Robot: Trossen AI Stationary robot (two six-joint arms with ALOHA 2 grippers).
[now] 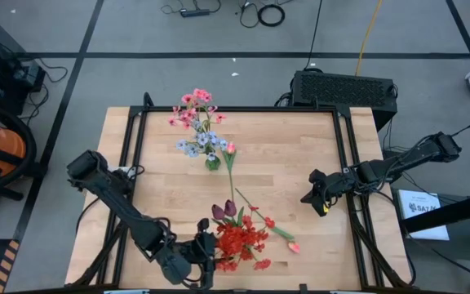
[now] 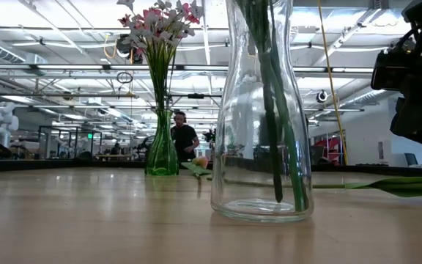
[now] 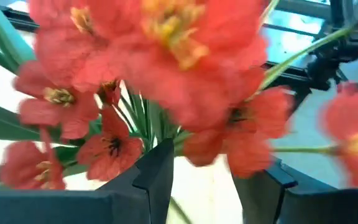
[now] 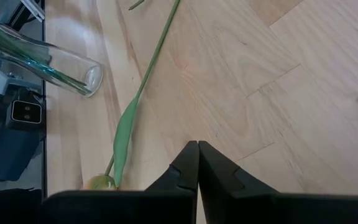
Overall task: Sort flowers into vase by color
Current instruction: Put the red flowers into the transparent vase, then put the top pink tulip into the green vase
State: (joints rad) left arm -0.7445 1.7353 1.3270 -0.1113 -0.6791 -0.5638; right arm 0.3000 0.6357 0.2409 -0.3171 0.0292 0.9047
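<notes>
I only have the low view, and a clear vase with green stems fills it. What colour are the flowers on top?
Observer: Red. From above, the red flowers spread over the clear vase.
Operator: Where's the left gripper?
Observer: The left gripper is right beside that red cluster, fingers apart.
Operator: And the right one?
Observer: The right gripper is shut and empty, over bare wood on the table's right side.

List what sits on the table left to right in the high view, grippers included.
left gripper → red flowers → pink bud → right gripper
</notes>
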